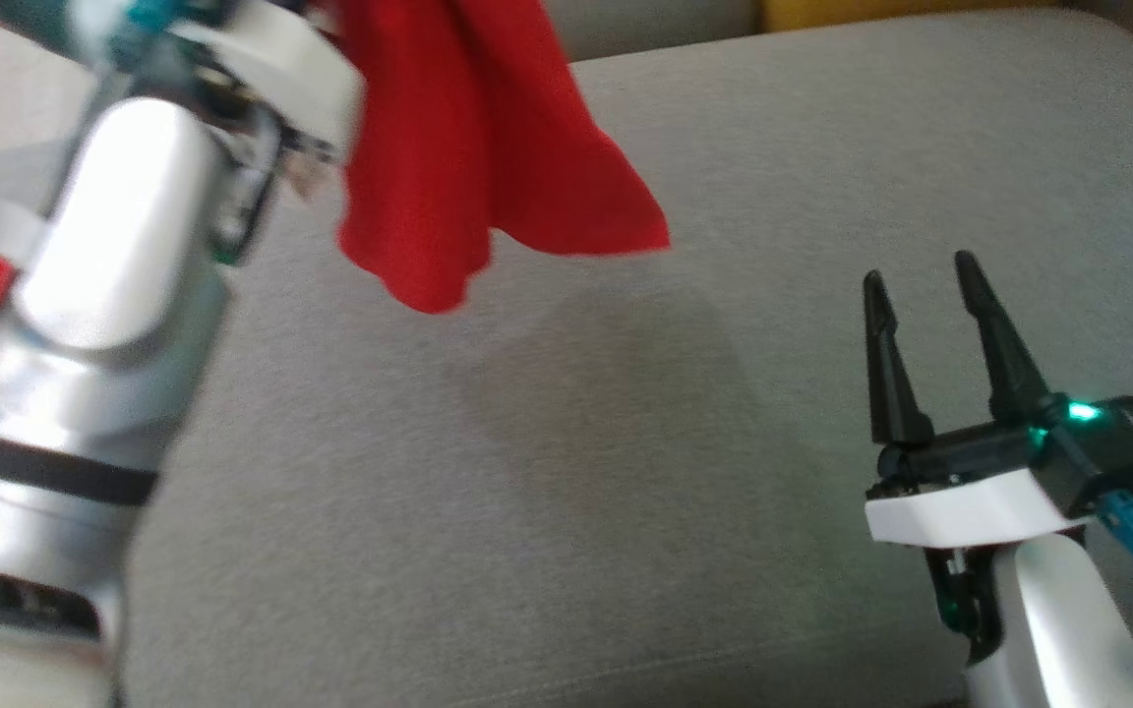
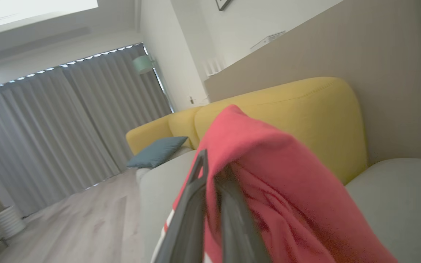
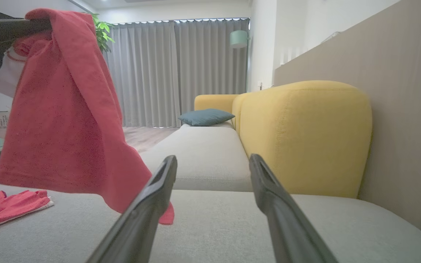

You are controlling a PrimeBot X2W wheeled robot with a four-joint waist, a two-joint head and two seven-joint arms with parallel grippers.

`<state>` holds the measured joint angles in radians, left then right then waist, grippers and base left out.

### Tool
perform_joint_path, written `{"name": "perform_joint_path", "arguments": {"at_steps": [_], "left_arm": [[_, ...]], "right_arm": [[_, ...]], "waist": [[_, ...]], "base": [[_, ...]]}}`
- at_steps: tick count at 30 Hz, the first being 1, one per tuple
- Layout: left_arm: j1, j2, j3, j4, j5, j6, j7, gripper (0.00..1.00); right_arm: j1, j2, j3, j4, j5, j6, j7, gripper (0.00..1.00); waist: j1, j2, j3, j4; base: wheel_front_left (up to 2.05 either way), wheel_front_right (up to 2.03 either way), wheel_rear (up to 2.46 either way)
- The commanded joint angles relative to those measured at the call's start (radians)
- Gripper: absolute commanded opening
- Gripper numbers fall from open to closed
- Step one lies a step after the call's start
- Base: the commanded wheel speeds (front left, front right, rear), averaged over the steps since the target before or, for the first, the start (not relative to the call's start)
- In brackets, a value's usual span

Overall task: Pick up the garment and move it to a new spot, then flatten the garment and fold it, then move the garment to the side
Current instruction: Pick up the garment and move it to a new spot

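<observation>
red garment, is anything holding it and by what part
The left gripper is shut on the garment at a bunched upper fold; the rest hangs down. The right gripper is open and empty.

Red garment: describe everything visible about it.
The red garment is soft, towel-like cloth with a slightly nubby surface. It is pinched near its top in the shut left claw and hangs in loose, draped folds above the grey sofa cushion. Its lower edge appears clear of the cushion.

grey seat cushion (image 1: 626,492) | yellow backrest (image 3: 305,135) | teal pillow (image 3: 206,117) on far seat | grey curtains (image 3: 177,69)
</observation>
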<state>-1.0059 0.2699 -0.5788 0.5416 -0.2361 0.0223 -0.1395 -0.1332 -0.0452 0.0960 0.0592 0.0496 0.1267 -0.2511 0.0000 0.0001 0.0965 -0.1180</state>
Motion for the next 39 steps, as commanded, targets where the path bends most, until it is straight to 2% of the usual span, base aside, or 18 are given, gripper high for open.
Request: {"name": "perform_joint_path", "arguments": {"at_steps": [1,8,12,13,14,15,21,26,28,29,34,39], "left_arm": [[-0.031,0.007,0.024,-0.040,-0.011,0.016,0.007,0.00],[-0.008,-0.125,-0.008,-0.022,-0.027,0.070,-0.022,0.00],[0.011,-0.156,-0.007,0.053,-0.040,0.093,-0.060,0.00],[0.021,-0.159,-0.009,0.079,-0.043,0.093,-0.067,0.16],[0.034,-0.159,-0.015,0.108,-0.042,0.091,-0.070,0.76],[0.047,-0.156,-0.025,0.140,-0.039,0.087,-0.072,1.00],[0.101,-0.130,-0.041,0.255,-0.028,0.093,-0.094,1.00],[0.155,-0.115,-0.008,0.241,-0.048,0.110,-0.119,1.00],[0.185,-0.098,0.016,0.185,-0.049,0.129,-0.121,1.00],[0.234,-0.076,0.046,0.090,-0.045,0.146,-0.122,1.00],[0.422,-0.014,0.102,-0.144,-0.021,0.175,-0.122,1.00],[0.612,0.008,0.137,-0.327,0.004,0.201,-0.122,1.00]], "right_arm": [[-0.044,-0.005,0.021,-0.047,0.012,0.004,-0.010,1.00],[-0.073,-0.005,0.018,-0.072,0.027,0.004,-0.011,1.00],[-0.078,-0.005,0.038,-0.084,0.040,0.004,-0.011,1.00],[-0.076,-0.005,0.046,-0.086,0.044,0.004,-0.011,1.00],[-0.074,-0.005,0.055,-0.087,0.048,0.004,-0.011,1.00],[-0.071,-0.005,0.064,-0.088,0.050,0.004,-0.011,1.00],[-0.052,-0.005,0.094,-0.092,0.054,0.004,-0.011,1.00],[-0.036,-0.005,0.092,-0.084,0.043,0.004,-0.011,1.00],[-0.030,-0.005,0.090,-0.080,0.037,0.004,-0.011,1.00],[-0.024,-0.005,0.088,-0.076,0.030,0.004,-0.011,1.00],[-0.011,-0.005,0.075,-0.065,0.021,0.004,-0.011,1.00],[0.013,-0.005,0.052,-0.053,0.013,0.004,-0.011,1.00]], "waist": [[0.0000,-0.0001,0.008,-0.055],[0.0000,-0.0001,0.041,-0.160],[0.0000,-0.0001,0.060,-0.196],[0.0000,-0.0001,0.063,-0.201],[0.0000,-0.0001,0.066,-0.205],[0.0000,-0.0001,0.069,-0.207],[0.0000,-0.0001,0.076,-0.190],[0.0000,-0.0001,0.060,-0.131],[0.0000,-0.0001,0.049,-0.103],[0.0000,-0.0001,0.037,-0.072],[0.0000,-0.0001,0.004,0.001],[0.0000,-0.0001,-0.027,0.069]], "base": [[0.00,0.00,0.00],[0.00,0.00,0.00],[0.00,0.00,0.00],[0.00,0.00,0.00],[0.00,0.00,0.00],[0.00,0.00,0.00],[0.00,0.00,0.00],[0.00,0.00,0.00],[0.00,0.00,0.00],[0.00,0.00,0.00],[0.00,0.00,0.00],[0.00,0.00,0.00]]}}
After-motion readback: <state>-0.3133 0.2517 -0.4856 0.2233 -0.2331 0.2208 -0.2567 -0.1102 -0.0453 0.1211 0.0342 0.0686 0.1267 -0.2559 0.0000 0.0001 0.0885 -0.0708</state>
